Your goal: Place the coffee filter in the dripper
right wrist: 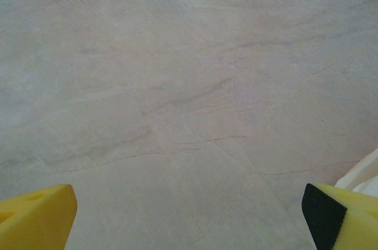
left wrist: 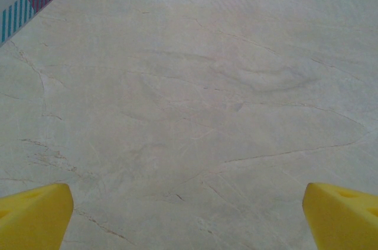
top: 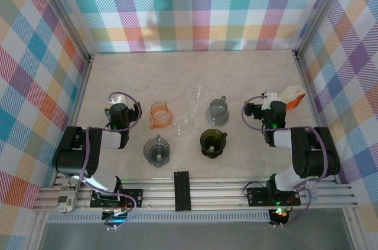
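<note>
Nearest me, the left gripper (left wrist: 189,217) and the right gripper (right wrist: 189,217) both hang wide open over bare tabletop (top: 236,72), nothing between their yellow fingers (left wrist: 32,214). Between the two arms stand an orange dripper (top: 160,114), a dark dripper (top: 212,142) and some clear cups (top: 195,93) (hard to count). The coffee filter (top: 292,97) lies just beside the right gripper, on its far right.

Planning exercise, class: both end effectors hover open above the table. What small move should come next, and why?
Probably shift the right end effector slightly to its right, toward the filter pack: it is open and empty, and the pack lies just beside it on the table.
</note>
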You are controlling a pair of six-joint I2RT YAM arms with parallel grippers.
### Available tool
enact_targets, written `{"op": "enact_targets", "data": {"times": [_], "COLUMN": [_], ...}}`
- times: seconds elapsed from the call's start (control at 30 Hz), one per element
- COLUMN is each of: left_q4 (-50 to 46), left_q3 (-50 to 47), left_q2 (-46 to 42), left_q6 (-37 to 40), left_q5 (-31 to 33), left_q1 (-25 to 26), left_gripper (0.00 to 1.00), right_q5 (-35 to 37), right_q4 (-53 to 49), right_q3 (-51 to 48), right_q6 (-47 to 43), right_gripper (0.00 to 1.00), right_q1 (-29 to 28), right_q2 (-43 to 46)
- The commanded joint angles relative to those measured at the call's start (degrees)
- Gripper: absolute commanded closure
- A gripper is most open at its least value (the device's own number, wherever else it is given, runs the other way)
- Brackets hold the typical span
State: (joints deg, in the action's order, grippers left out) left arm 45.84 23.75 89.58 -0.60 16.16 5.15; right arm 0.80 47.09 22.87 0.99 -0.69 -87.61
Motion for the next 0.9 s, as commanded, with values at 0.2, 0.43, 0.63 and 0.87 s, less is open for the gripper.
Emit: {"op": "enact_targets", "data": {"times": [0.2,0.43,0.63,0.87], "left_q4": [1.75,1.71,1.73,-4.26], "left_q3": [-0.70,-0.59,-0.63,1.71], "left_q2": [-0.35,-0.36,-0.34,-2.72], "left_q6": [-0.46,-0.48,-0.48,-0.07], "left_q5": [0.59,0.57,0.62,-0.59], "left_q1": [0.39,0.39,0.39,0.45], "left_gripper": [0.00,0.00,0.00,0.00], "right_q5": [-0.97,-0.96,-1.04,-0.31], "right_q4": [0.62,0.63,0.46,-2.89], "right_q3": [0.59,0.66,0.77,1.86], "right_q6": [-0.29,-0.29,-0.27,0.12], "right_gripper": [0.01,0.01,0.01,0.01], "right_q1": [0.37,0.35,0.34,0.38], "right_q2": [-0.41,-0.37,-0.45,1.24]}}
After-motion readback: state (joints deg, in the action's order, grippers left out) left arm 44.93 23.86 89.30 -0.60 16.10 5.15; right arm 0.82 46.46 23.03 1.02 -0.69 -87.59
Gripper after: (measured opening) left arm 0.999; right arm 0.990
